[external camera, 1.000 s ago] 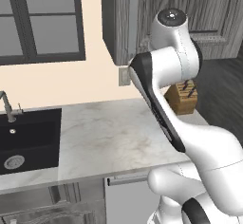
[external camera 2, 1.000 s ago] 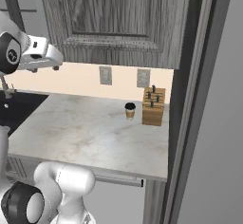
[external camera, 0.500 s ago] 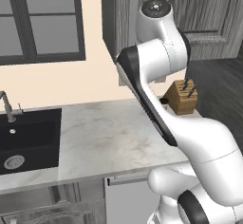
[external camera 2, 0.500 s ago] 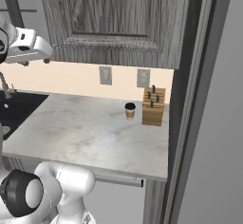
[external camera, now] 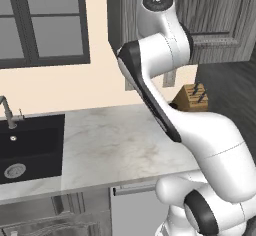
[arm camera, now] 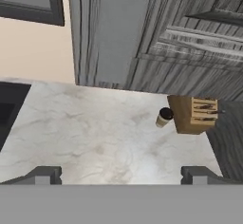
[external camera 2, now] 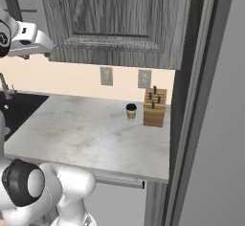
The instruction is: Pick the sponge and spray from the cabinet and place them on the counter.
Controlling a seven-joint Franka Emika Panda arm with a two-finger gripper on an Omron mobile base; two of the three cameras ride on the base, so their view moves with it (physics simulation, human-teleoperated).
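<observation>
Kitchen wall: window (external camera: 45, 25) on one side, dark wood-grain cabinet (external camera 2: 119, 24) above the desk (arm camera: 95, 137) on the other.
Sponge and spray: I judge both to be inside the cabinet, behind its panelled door, which looks shut from every side. Neither lies on the desk.
Cabinet: seen from the front in the hand view, its door front and handle fill the upper part of the picture.
Tool (arm camera: 121, 174): open wide, nothing between the tips, hanging over bare desk.
Just changed: over the last second my arm has swung up and towards the window side. The hand now sits higher and closer to the cabinet's lower corner. The base stayed put, and the jaws were already wide.
Meaning: nothing is picked yet. I read this as lining up on the door, which must be opened first.
Desk: marble slab, still holding only a coffee cup (arm camera: 163, 117) and a knife block (arm camera: 194, 114) just beside it.
Farther out: black sink (external camera: 30, 145), well apart from both.
</observation>
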